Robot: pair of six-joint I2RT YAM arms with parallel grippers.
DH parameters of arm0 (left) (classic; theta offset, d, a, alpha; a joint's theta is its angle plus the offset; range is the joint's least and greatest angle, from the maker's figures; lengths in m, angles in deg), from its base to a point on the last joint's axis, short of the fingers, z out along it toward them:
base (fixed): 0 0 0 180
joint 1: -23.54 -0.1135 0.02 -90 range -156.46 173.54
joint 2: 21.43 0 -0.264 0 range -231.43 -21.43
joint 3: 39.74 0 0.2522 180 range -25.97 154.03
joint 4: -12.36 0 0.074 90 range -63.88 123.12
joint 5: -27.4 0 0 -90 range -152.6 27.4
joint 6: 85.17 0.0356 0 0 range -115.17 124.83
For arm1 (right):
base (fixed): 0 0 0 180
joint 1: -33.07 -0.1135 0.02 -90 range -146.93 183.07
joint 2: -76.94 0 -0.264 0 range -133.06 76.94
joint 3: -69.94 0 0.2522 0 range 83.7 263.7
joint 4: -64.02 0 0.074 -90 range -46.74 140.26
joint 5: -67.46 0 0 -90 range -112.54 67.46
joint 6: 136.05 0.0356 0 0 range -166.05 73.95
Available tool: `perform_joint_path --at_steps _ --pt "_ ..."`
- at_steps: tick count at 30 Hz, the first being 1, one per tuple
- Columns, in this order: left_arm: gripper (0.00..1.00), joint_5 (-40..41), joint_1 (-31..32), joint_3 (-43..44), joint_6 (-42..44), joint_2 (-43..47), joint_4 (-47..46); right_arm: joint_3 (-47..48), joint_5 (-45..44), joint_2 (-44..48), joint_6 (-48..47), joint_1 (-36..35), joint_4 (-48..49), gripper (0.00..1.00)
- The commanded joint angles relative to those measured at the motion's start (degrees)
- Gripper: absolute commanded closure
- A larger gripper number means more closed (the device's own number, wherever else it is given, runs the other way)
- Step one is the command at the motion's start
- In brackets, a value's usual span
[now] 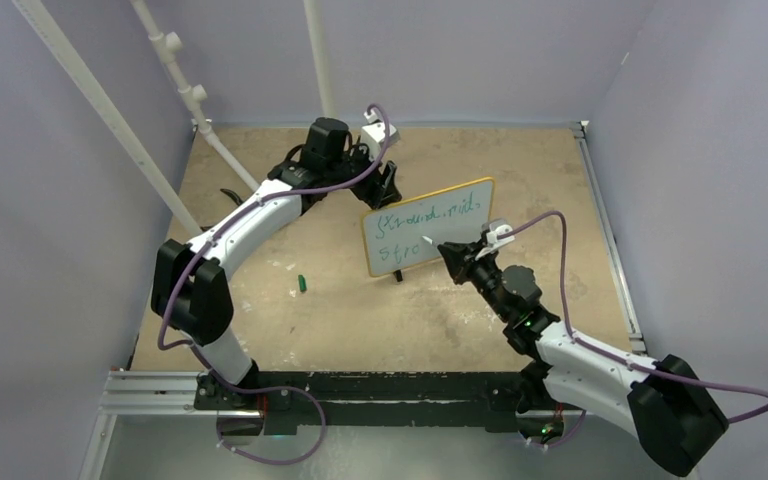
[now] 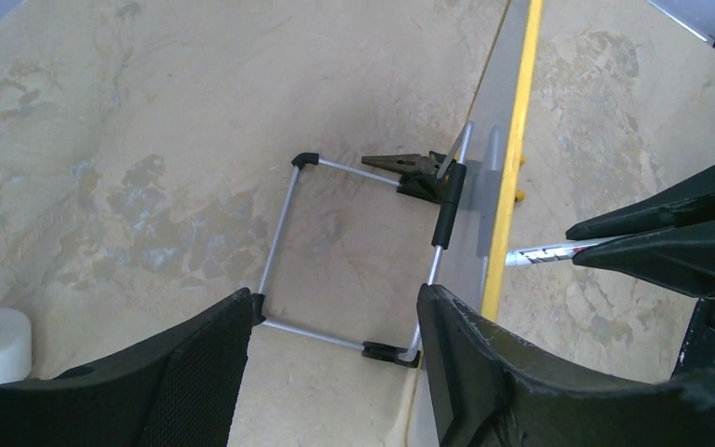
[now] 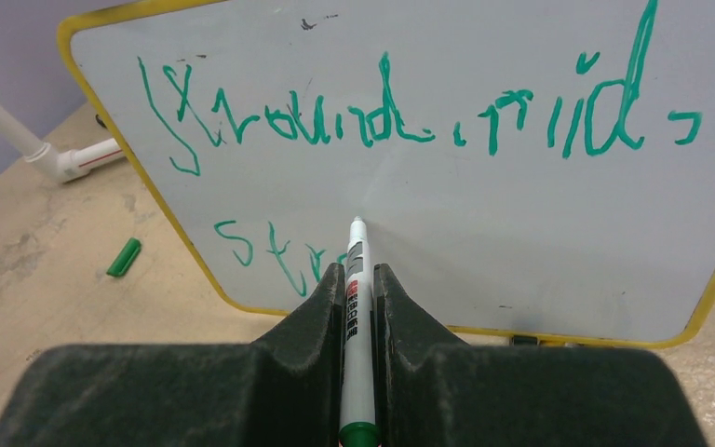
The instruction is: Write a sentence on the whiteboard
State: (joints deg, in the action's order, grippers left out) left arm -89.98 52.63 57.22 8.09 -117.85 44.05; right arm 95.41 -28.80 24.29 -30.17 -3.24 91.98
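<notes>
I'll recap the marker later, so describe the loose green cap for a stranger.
Find the yellow-framed whiteboard standing mid-table. Left of it in the top view, the cap lies alone on the tan tabletop, the only small green stub there.

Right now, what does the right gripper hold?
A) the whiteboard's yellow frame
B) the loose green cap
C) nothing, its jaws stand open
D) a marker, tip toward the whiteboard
D: in the right wrist view the right gripper is shut on the marker, whose tip points at the whiteboard, while the green cap lies apart, off to the side.
</notes>
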Motion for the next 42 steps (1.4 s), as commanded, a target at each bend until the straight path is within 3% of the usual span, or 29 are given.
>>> perform_joint_path --at_steps 1,5,14,21,31,35,42 --pt "0.36 -4.7 1.1 -0.3 0.0 0.4 -4.2 0.7 0.8 -1.5 -1.5 0.2 3.2 1.0" --pt "0.36 -3.8 2.0 -0.4 -0.3 0.7 -4.5 0.2 1.1 -0.2 -1.6 0.2 3.2 1.0" --pt "0.36 6.6 1.9 -1.1 -5.8 6.0 -9.7 -0.2 1.9 3.6 -3.1 0.2 1.4 1.0" --pt "0.35 -3.7 2.4 -0.4 -6.8 5.1 -7.6 1.6 -0.3 0.3 -2.2 0.2 -0.7 1.0" --pt "0.37 -5.6 4.3 0.4 -3.5 0.6 -2.5 2.9 -0.2 -2.3 -1.8 0.1 -1.6 1.0" --pt "0.43 -4.6 4.6 0.2 -1.4 -0.1 -1.6 3.4 -0.2 -3.5 -1.9 0.1 -1.6 1.0" --pt "0.65 -4.9 4.8 -1.2 0.6 0.0 -2.0 4.1 -0.8 -5.4 -2.2 0.2 -1.2 1.0"
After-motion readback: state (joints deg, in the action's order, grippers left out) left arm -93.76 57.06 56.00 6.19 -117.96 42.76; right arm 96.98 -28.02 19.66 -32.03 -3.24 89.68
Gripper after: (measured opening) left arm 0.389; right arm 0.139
